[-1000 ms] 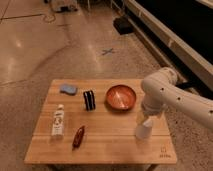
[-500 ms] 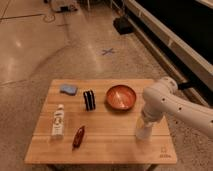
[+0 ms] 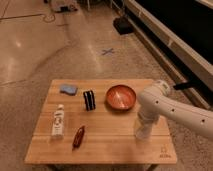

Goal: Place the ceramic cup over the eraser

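Observation:
The eraser point(image 3: 89, 100), a small black block with pale stripes, stands on the wooden table point(image 3: 105, 150) just left of the red bowl. The white ceramic cup point(image 3: 141, 133) is on the table's right front part, directly under the end of my arm. My gripper point(image 3: 143, 124) points straight down onto the cup and merges with it in the camera view. The white arm reaches in from the right, with its elbow point(image 3: 156, 97) above the table's right edge. The cup is about three hands' widths right of and nearer than the eraser.
A red bowl point(image 3: 120, 96) sits between the eraser and the arm. A blue-grey pad point(image 3: 68, 89) lies at the back left, a white labelled bottle point(image 3: 58, 122) lies at the left, and a dark red oblong object point(image 3: 78, 136) is at the front left.
The arm's elbow has shifted a little left and down over the table's right side. The gripper end stays over the cup but has come down a little towards it. Nothing else moved.

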Robot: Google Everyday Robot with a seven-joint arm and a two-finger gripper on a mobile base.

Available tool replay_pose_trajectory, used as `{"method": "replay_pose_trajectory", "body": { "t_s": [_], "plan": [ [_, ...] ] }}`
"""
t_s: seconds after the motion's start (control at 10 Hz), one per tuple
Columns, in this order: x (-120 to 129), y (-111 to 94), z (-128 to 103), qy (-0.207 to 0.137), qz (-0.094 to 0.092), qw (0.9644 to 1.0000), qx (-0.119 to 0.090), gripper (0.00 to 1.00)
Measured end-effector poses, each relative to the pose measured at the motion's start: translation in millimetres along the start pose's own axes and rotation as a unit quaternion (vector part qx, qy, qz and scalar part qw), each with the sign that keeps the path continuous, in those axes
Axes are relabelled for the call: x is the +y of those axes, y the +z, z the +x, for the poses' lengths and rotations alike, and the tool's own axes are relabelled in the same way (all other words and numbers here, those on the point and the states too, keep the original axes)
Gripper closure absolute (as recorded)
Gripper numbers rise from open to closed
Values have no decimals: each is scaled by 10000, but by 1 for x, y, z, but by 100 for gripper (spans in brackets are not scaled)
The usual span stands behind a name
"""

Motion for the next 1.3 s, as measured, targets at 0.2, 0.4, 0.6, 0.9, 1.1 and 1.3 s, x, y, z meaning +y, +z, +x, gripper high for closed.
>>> {"method": "replay_pose_trajectory", "body": {
  "t_s": [0.2,0.4,0.6,0.9,1.1,1.3],
  "plan": [
    [-2,7,-1,-14,-34,9999,-109,34],
    [-4,11,-1,-23,-66,9998,-172,34],
    [-3,13,-1,1,-131,9998,-173,34],
    [-1,13,1,25,-258,9996,-93,34],
    [-2,13,3,21,-314,9995,-21,34],
    [-4,13,5,22,-370,9993,44,34]
  ]
}}
